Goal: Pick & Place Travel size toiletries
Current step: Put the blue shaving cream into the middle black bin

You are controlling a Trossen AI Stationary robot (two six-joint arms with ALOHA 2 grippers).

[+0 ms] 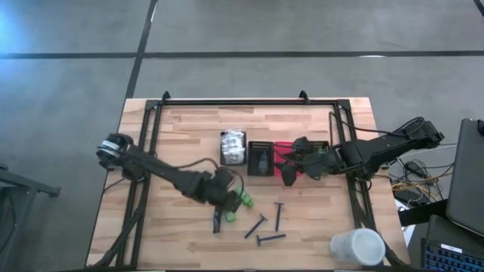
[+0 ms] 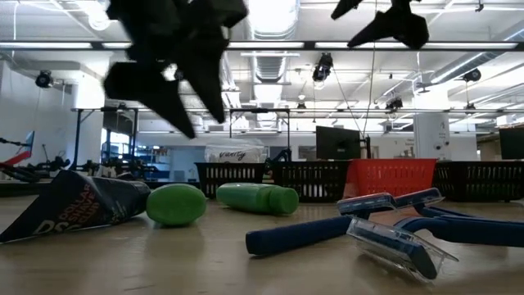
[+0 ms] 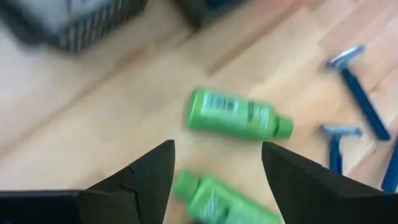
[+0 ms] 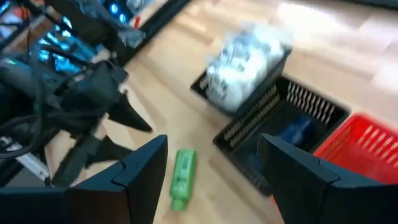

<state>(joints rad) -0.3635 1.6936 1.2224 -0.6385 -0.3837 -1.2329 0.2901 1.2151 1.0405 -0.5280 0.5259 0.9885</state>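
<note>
Two bright green bottles lie on their sides on the table, with a small black tube beside them. Three dark long-handled razors lie to their right. My left gripper hangs open above the bottles. In its wrist view one bottle lies ahead of the fingers and the other lies below, between them. My right gripper is open and holds nothing. It hovers at the near edge of the red bin. White packets fill the leftmost bin.
Four small mesh bins stand in a row at the table's middle: one with packets, a black one, the red one and another black one. A large white cup lies at the near right corner. A black frame runs round the far part of the table.
</note>
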